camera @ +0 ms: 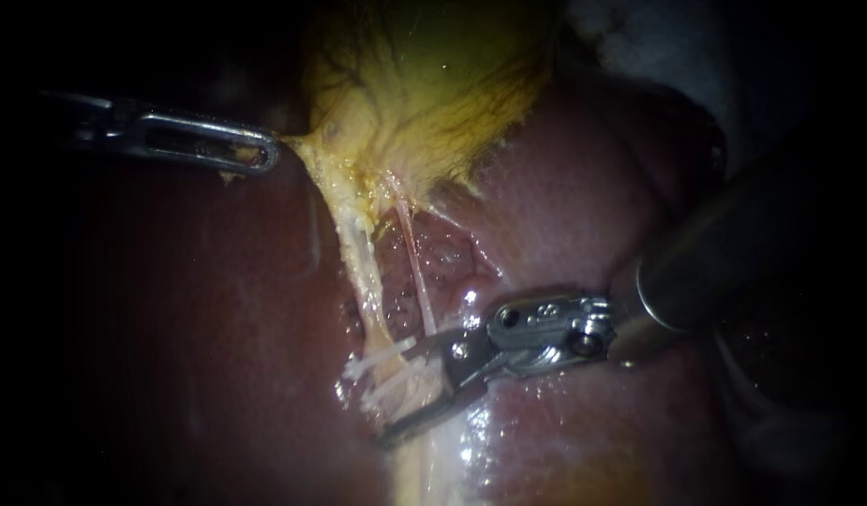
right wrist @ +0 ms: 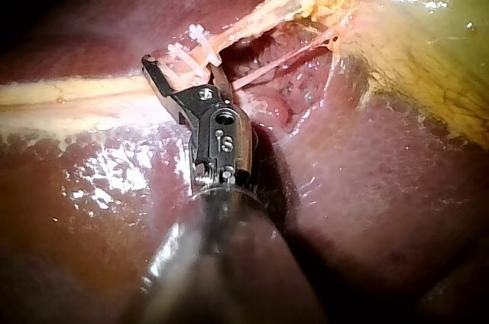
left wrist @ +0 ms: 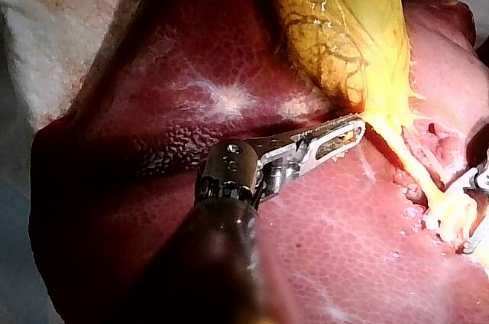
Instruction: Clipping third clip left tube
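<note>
Straddling the left tube (camera: 358,253) just beside its white clips (camera: 381,359), my right instrument (camera: 410,394) stands with jaws open. My left instrument (camera: 264,155) grips the gallbladder (camera: 424,84), stretching the tube. It looks soft, slippery and easily torn; I'd close squarely across it.

**My left instrument** (camera: 264,155): bright steel jaws, long and narrow with rounded ends, the visible one cut through by a single lengthwise slot. Behind them sits a rounded steel wrist joint (left wrist: 233,170) with a small round pin head, then the dark, smooth left shaft (left wrist: 206,263).

**My right instrument** (camera: 405,394): shorter, thinner, grey jaws on a blocky silver hinge housing (camera: 545,323) bearing round holes, pin heads and small engraved marks. The right shaft (camera: 724,244) is dark and glossy, ending in a pale metal collar (camera: 650,305).
</note>
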You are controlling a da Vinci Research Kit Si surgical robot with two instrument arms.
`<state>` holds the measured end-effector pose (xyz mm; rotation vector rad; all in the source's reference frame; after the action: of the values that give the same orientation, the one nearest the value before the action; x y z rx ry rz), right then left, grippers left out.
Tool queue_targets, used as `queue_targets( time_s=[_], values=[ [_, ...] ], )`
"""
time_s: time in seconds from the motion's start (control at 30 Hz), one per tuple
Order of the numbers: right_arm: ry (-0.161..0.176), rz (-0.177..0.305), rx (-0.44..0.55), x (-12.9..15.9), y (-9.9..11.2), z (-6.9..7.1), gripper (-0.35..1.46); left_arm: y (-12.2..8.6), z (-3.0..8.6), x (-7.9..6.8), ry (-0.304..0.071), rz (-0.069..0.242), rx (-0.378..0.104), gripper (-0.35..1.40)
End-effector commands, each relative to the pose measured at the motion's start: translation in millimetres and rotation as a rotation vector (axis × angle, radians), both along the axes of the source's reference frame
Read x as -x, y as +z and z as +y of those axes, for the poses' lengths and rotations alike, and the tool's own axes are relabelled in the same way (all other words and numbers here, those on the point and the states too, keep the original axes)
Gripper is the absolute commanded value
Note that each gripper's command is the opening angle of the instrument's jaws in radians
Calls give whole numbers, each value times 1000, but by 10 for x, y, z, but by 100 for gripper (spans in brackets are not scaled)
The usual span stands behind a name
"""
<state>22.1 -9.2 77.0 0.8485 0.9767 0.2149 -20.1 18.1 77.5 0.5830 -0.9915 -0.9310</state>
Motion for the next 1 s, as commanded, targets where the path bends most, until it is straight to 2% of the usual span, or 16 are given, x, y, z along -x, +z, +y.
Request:
queue_targets(
  time_s=[0.03, 0.17, 0.27, 0.4, 0.53, 0.73, 1.0],
  values=[
    [3, 5, -3, 0, 0, 2, 50, 0, 0, 0, 0, 0, 0, -35],
    [20, 34, -26, 3, -6, 17, 51, 0, 0, 0, 0, 0, 0, -35],
    [21, 39, -34, 7, -9, 29, 51, 0, 0, 0, 0, 0, 0, -35],
    [18, 43, -39, 17, -5, 38, 52, 0, 0, 0, 0, 0, 0, -35],
    [30, 49, -42, 23, -2, 48, 52, 0, 0, 0, 0, 0, 0, -35],
    [83, 81, -110, 24, -5, 65, 53, 0, 0, 0, 0, 0, 0, -35],
    [161, 106, -257, 9, 4, 73, 53, 0, 0, 0, 0, 0, 0, -35]
  ],
)
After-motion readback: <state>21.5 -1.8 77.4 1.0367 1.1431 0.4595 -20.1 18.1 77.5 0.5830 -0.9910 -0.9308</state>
